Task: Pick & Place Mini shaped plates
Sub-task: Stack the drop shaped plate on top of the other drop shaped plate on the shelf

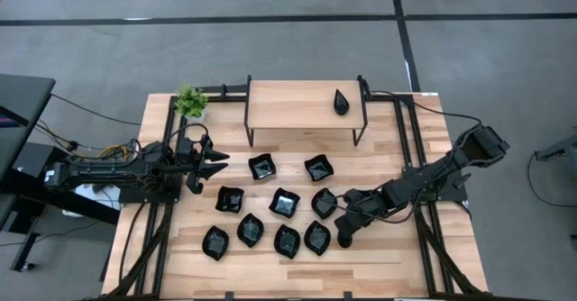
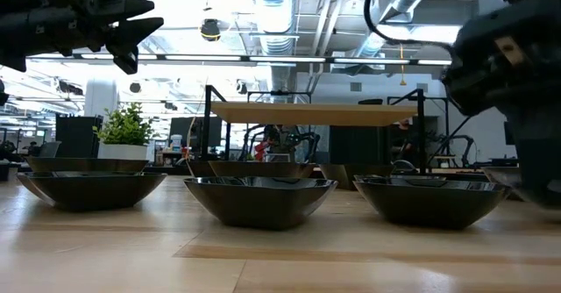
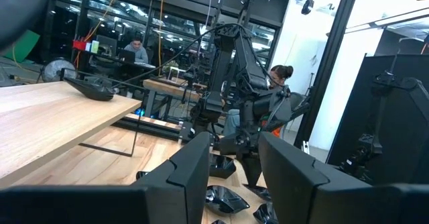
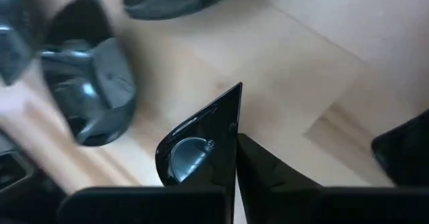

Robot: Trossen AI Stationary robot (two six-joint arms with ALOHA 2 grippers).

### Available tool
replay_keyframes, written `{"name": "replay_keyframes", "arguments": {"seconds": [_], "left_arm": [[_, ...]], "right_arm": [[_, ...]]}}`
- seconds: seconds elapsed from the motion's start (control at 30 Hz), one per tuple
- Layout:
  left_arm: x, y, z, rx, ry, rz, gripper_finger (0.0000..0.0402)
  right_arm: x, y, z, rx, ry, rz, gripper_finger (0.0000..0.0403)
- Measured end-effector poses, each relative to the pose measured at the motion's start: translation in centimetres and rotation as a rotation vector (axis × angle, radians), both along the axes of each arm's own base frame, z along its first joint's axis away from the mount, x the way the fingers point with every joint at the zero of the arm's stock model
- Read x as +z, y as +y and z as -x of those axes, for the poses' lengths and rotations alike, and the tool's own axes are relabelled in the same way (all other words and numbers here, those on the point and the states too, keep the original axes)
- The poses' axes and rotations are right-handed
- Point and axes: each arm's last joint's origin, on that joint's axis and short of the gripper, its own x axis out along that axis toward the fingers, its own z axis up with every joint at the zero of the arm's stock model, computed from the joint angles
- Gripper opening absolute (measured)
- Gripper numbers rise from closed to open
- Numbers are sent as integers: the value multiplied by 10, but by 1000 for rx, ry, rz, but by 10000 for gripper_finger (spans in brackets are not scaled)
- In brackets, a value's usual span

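L hand (image 3: 231, 174) open, plates (image 3: 224, 198) below

A raised wooden shelf (image 1: 305, 105) stands at the upper middle of the table (image 1: 397, 265), with one mini plate (image 1: 342, 102) on its right part. A small plant (image 1: 190, 101) sits just left of it. Below the shelf, the other mini shaped plates (image 1: 284, 202) lie in three loose rows across the table's centre.

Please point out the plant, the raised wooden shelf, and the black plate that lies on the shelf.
plant (image 1: 190, 101): high view, middle of leaves.
raised wooden shelf (image 1: 293, 105): high view, bare top.
black plate on the shelf (image 1: 342, 102): high view, its middle.
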Motion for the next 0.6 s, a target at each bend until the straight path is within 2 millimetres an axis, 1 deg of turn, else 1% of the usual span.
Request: {"name": "replay_keyframes", "arguments": {"seconds": [0.1, 0.17, 0.27, 0.37, 0.43, 0.5, 0.6], "left_arm": [[0, 0, 0, 0, 0, 0, 132], [0, 0, 0, 0, 0, 0, 132], [0, 0, 0, 0, 0, 0, 132], [0, 0, 0, 1, 0, 0, 132], [0, 0, 0, 0, 0, 0, 132], [0, 0, 0, 0, 0, 0, 132], [0, 0, 0, 0, 0, 0, 132]], "right_arm": [[17, 1, -3, 0, -63, -32, 1], [32, 2, -4, 5, -115, -60, 1], [60, 4, -6, 37, -223, -92, 1], [93, 0, -7, 91, -383, -54, 0], [114, -9, -7, 106, -493, 8, 0], [132, -23, -6, 96, -575, 89, 0], [155, -50, -2, 87, -596, 223, 0]]}}
